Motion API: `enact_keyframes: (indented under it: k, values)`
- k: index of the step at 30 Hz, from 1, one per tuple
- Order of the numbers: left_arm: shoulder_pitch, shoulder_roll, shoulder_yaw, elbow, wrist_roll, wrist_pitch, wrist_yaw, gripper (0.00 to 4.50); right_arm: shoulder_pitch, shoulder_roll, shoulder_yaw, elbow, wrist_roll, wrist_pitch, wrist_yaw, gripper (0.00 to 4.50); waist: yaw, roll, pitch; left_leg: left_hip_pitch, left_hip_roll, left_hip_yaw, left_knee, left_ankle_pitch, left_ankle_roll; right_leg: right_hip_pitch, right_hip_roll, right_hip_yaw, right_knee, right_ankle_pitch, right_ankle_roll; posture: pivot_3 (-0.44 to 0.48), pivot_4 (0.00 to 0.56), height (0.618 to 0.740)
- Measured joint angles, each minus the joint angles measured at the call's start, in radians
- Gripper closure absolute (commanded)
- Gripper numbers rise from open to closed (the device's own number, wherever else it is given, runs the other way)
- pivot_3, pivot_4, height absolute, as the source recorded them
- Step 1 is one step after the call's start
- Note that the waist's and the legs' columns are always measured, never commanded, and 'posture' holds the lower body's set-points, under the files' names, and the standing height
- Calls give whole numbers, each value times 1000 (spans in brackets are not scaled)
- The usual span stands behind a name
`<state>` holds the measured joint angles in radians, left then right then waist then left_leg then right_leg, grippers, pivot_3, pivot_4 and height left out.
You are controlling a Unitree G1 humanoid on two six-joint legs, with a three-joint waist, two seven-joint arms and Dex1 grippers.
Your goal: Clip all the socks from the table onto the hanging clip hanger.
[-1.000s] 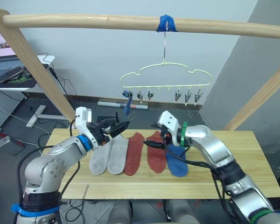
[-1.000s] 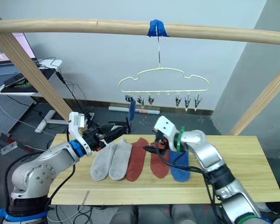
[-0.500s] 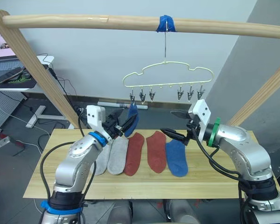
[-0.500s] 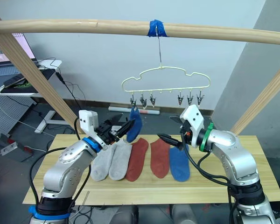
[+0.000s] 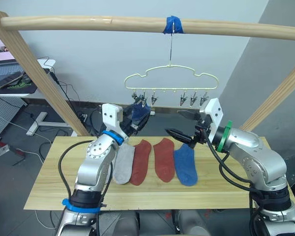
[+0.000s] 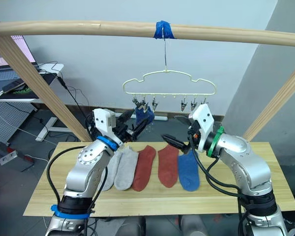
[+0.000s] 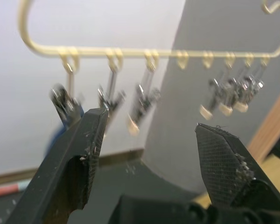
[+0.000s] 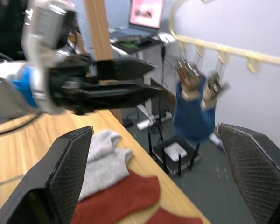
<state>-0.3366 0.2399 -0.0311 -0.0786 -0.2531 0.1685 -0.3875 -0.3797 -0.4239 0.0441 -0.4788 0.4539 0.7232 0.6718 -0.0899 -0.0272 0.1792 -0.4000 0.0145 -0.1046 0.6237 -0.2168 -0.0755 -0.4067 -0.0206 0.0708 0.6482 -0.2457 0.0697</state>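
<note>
- Hanging from the leftmost clips of the yellow clip hanger (image 6: 168,84), one blue sock (image 6: 144,115) sits above the tabletop's far edge.
- Left gripper (image 6: 139,125): fingers parted, empty, just beside the hung sock.
- Right gripper (image 5: 182,126): fingers spread wide, empty, below the hanger's right clips.
- Tabletop (image 5: 49,184): two grey socks (image 5: 122,163), two red socks (image 5: 153,159) and one blue sock (image 5: 186,164) lie in a row mid-surface.
</note>
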Motion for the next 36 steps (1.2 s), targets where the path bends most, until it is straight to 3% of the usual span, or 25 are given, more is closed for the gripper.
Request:
enact_keyframes:
  k: [2, 4, 36]
  values:
    - [-1, 0, 0, 26, 11, -29, -4, 1708, 0, 0, 0, 0, 0, -1, -4, 0, 0, 0, 0, 0, 0, 0, 0, 0, 0, 0, 0, 0, 0, 0, 0, -162, 151, 740]
    - [-1, -3, -1, 54, 19, -44, -16, 2348, 0, 1, -1, 0, 1, -3, -14, 0, -2, 0, 0, 0, 0, 0, 0, 0, 0, 0, 0, 0, 0, 0, 0, -166, 151, 740]
    - [-164, -72, 41, 415, 77, -235, 16, 2348, -22, 44, -3, 1, 40, -108, -38, 0, -35, 0, 0, 0, 0, 0, 0, 0, 0, 0, 0, 0, 1, 1, 1, -201, 139, 740]
